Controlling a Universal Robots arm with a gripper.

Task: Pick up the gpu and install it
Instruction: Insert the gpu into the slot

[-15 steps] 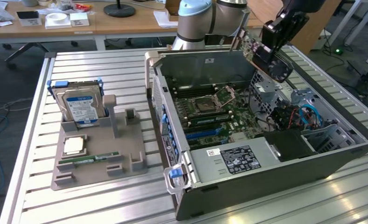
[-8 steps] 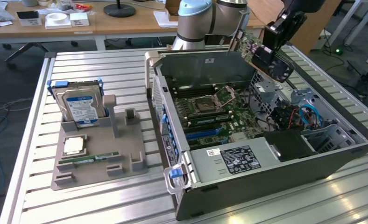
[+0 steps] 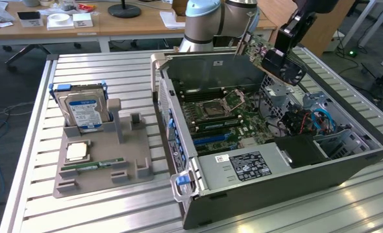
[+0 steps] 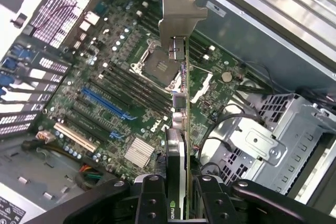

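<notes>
Gripper [image 4: 179,199] around one gpu [image 4: 178,145]

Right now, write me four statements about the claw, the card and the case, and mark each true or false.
1. The claw grips the gpu. True.
2. The gpu is seated in its slot. False: it is held above the open computer case.
3. The hard drive stands upright in the grey holder. True.
4. The case's side is shut. False: it is open, with the motherboard exposed.
</notes>
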